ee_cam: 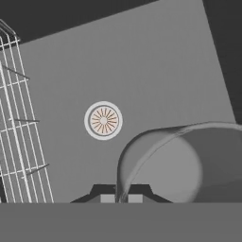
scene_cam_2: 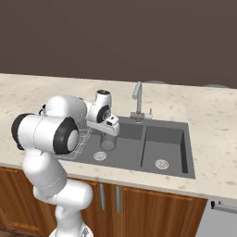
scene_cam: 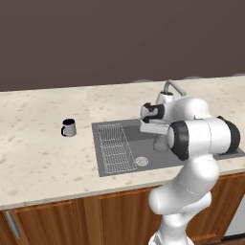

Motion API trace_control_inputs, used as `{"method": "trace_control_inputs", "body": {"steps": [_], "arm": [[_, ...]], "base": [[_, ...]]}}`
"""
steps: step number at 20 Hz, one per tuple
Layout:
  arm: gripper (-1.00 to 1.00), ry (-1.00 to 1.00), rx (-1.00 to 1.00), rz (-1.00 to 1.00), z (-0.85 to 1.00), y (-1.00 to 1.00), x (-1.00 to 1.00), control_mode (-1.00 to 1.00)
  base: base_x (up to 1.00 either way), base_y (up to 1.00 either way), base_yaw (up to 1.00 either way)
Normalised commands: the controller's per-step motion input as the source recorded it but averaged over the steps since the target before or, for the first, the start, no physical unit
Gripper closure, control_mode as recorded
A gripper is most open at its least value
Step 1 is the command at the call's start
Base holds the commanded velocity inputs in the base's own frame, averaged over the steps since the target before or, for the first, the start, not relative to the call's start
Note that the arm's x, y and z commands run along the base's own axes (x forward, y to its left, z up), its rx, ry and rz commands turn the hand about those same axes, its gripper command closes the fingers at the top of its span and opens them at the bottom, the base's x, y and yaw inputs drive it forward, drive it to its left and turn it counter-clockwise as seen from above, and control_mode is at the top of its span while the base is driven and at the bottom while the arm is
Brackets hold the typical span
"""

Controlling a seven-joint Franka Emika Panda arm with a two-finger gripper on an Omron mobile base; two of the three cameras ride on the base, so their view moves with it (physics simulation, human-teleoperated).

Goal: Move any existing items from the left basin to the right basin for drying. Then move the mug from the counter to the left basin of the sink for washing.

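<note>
One cup [scene_cam_2: 107,143], one mug [scene_cam: 69,128], one sink [scene_cam_2: 178,166] with two basins, one faucet [scene_cam_2: 137,101], two drains. The cup is plain grey, no handle, nearly the same shade as the sink; it hangs under the gripper [ee_cam: 121,198] over the left basin [scene_cam_2: 125,152], above the drain [scene_cam_2: 100,156] and beside the rack [scene_cam: 115,148]. In the hand view the two fingertips [ee_cam: 108,198] are pinched on the cup's rim, one each side of the wall, so the claw is closed and gripping the cup. The cup's open mouth curves away to the right there, with the round drain just beyond and the rack's wires along the left edge.

The mug, light grey with a handle and dark inside, stands on the counter [scene_cam: 43,158] left of the sink, well apart from it, seen from the left base view. The right base view gives the narrower right basin [scene_cam_2: 162,148] with its own drain [scene_cam_2: 161,163], which the arm blocks on the other side.
</note>
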Motion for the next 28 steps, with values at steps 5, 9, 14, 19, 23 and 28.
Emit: {"method": "trace_control_inputs", "body": {"steps": [5,9,14,19,23,28], "arm": [[1.00,0.00,0.00,-0.02,0.29,-0.32,0.00,-1.00],[1.00,0.02,0.00,-0.02,0.19,-0.57,0.00,-1.00],[1.00,0.01,0.00,-0.01,0.17,-0.60,0.00,-1.00],[1.00,0.00,0.00,0.00,0.11,-0.59,0.00,-1.00],[1.00,0.00,0.00,0.00,0.00,-0.62,0.00,-1.00],[1.00,0.00,0.00,0.00,0.00,-0.62,0.00,-1.00]], "base": [[0.00,0.00,0.00],[0.00,0.00,0.00],[0.00,0.00,0.00],[0.00,0.00,0.00],[0.00,0.00,0.00],[0.00,0.00,0.00]]}}
